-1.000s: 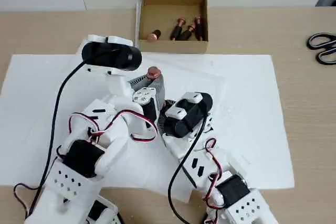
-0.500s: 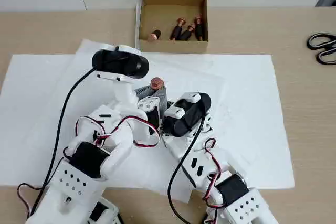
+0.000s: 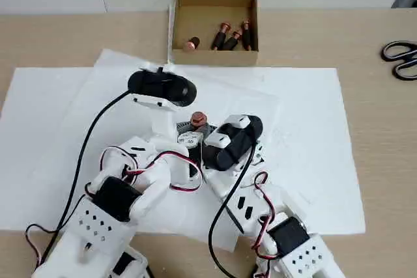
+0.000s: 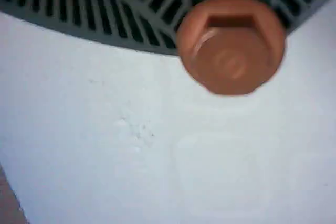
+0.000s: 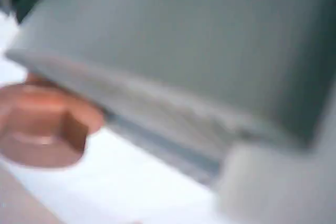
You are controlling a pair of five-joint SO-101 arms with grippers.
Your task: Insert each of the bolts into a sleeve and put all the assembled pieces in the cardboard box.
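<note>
A copper-headed bolt (image 3: 199, 120) stands upright in the middle of the white paper (image 3: 306, 141), with my left gripper (image 3: 194, 128) shut on it. In the left wrist view its hex head (image 4: 231, 43) sticks out past a grey ribbed finger (image 4: 105, 9), with something dark behind it. My right arm's wrist (image 3: 231, 141) sits right beside the bolt. In the right wrist view, the copper head (image 5: 42, 124) shows next to a broad grey part (image 5: 199, 51). The cardboard box (image 3: 215, 57) at the far side holds several assembled pieces (image 3: 221, 36).
Black-handled scissors (image 3: 401, 58) lie on the bare table at the far right. The paper is wrinkled under the arms. Both arm bases and their cables crowd the near edge. The two arms stand very close together at mid-table.
My left arm has drawn back from near the box toward the right arm. It carried the bolt along and brought it down beside the right wrist. The right arm has barely moved.
</note>
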